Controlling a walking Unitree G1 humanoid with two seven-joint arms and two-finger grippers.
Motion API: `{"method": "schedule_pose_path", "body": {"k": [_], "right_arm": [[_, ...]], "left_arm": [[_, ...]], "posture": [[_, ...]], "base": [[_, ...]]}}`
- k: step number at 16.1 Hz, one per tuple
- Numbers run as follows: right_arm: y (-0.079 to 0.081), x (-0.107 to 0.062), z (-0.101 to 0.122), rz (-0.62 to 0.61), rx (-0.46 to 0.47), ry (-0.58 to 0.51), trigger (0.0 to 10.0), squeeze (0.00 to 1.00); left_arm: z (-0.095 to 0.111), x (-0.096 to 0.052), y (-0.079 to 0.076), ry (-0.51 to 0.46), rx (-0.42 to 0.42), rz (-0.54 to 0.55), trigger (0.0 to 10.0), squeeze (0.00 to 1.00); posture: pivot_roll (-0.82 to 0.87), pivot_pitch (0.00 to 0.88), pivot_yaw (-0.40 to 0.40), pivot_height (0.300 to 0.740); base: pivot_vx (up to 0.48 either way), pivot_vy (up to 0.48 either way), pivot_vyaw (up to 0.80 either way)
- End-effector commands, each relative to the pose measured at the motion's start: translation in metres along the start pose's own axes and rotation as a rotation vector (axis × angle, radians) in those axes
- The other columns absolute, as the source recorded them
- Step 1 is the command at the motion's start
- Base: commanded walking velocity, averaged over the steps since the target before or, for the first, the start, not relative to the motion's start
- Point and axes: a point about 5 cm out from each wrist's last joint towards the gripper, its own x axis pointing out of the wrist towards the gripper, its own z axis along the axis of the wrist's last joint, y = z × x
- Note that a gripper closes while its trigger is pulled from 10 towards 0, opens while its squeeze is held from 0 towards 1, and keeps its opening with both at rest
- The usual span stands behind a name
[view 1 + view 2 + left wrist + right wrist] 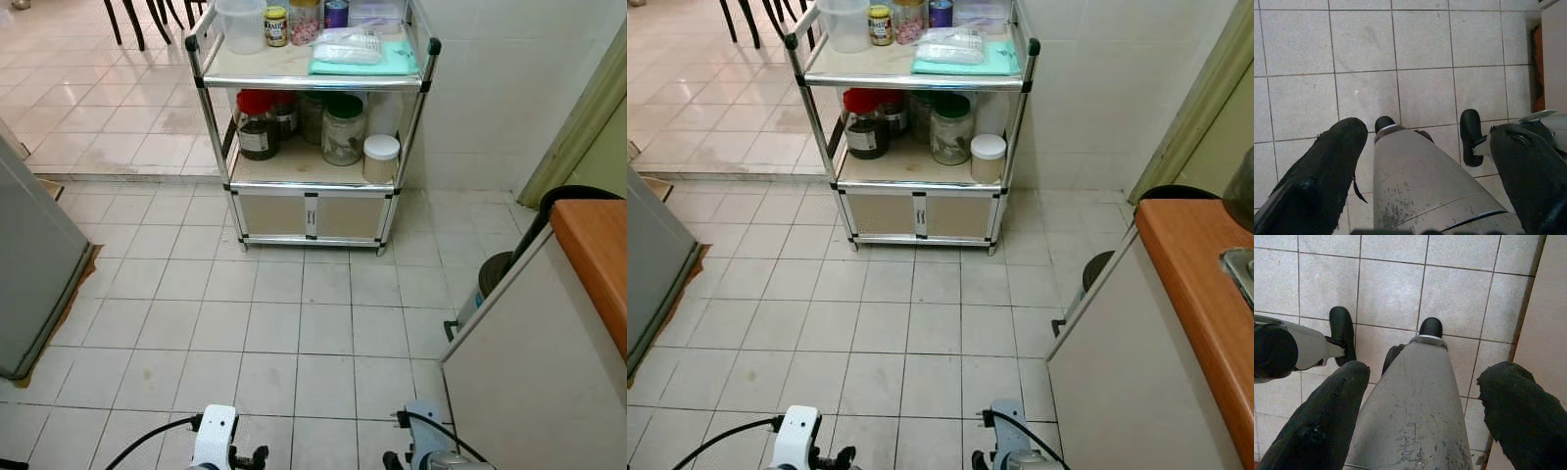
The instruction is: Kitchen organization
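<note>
Below, left tool [1425, 161] and right tool [1422, 406] agape, empty, over floor tiles [1425, 93].

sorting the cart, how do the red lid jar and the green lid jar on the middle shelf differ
The red lid jar holds dark contents and stands at the left end of the shelf; the green lid jar is clear, with pale contents, and stands nearer the middle. The red lid jar bears a pale label on its front; the green lid jar shows none. Both stand upright, lids on, on the middle shelf of the metal cart.
</note>
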Motion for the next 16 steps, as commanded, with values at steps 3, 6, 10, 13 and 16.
{"method": "schedule_pose_path", "body": {"k": [3,6,10,13,16], "right_arm": [[-0.021,-0.003,0.005,-0.062,-0.091,-0.068,10.0,0.00],[-0.021,-0.003,0.005,-0.062,-0.091,-0.068,10.0,0.00],[-0.007,-0.004,0.041,-0.036,-0.224,-0.159,10.0,0.00],[-0.006,-0.007,0.054,-0.029,-0.227,-0.219,10.0,0.00],[-0.007,-0.016,0.090,-0.020,-0.206,-0.364,10.0,0.00]], "left_arm": [[0.006,0.017,-0.020,0.176,0.101,0.139,10.0,0.00],[0.006,0.017,-0.020,0.176,0.101,0.139,10.0,0.00],[0.026,0.017,-0.003,0.126,0.131,0.223,10.0,0.00],[0.035,0.018,0.001,0.090,0.143,0.270,10.0,0.00],[0.070,0.016,0.017,-0.056,0.132,0.327,10.0,0.00]], "posture": [[-0.07,0.042,0.021,0.740],[-0.07,0.042,0.021,0.740],[-0.03,0.000,-0.009,0.740],[-0.03,0.000,-0.014,0.740],[-0.03,0.000,-0.016,0.740]], "base": [[0.000,0.000,0.00],[0.000,0.000,0.00],[0.000,0.000,0.00],[0.000,0.000,0.00],[0.000,0.000,0.00]]}}
